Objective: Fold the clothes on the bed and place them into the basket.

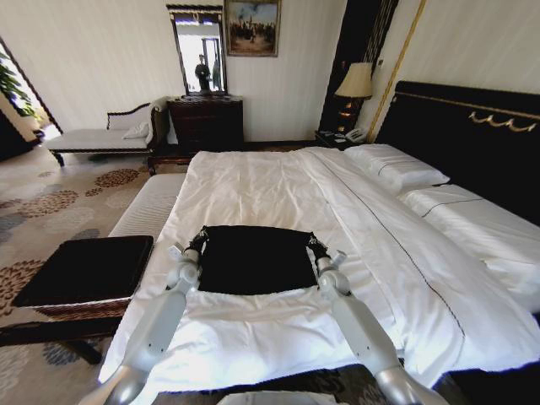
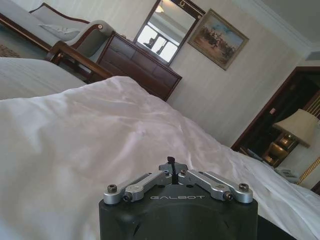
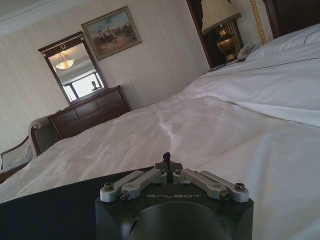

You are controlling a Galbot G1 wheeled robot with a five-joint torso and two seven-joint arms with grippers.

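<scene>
So the black top (image 1: 256,257) is held up by its far edge as a neat dark rectangle over the near part of the bed (image 1: 278,190), lettering not visible. The left gripper (image 1: 198,240) has its jaws pinched on the far corner at about 10 o'clock and the right gripper (image 1: 315,246) is clamped on the 2 o'clock corner. The basket (image 1: 84,270) sits on the floor off at 9 o'clock, just beside the bed's edge.

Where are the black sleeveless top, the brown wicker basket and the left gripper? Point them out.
black sleeveless top (image 1: 256,260), head view, middle of its fabric.
brown wicker basket (image 1: 84,270), head view, flat black top.
left gripper (image 1: 197,240), head view, fingertips at the top's corner.
</scene>
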